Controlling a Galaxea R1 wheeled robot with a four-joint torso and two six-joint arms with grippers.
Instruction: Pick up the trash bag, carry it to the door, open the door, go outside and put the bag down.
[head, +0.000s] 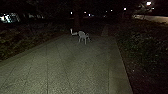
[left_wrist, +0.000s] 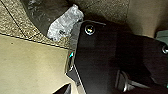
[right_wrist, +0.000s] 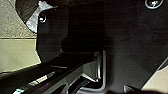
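The trash bag (left_wrist: 37, 11), dark and rounded with a crumpled whitish part (left_wrist: 66, 23), shows against speckled paving in the left wrist view, just past the edge of the robot's dark plate (left_wrist: 100, 50); in the right wrist view the plate covers some of it. I cannot tell whether the jaws of either arm are spread, pressed together or pinching the bag, nor whether it hangs or rests. Near it, a pale smooth surface (left_wrist: 30, 60) meets the paving along a straight edge. Ahead, the paved path (head: 60, 65) runs away from the robot, narrowing with distance, and gives the open room for moving. Low plants (head: 17, 41) border its left edge and dark shrubs (head: 147, 45) stand beyond its right one. A white chair (head: 83, 36) stands near the path's far end, with another pale object (head: 73, 33) just beside it, before a tree trunk (head: 78, 16).
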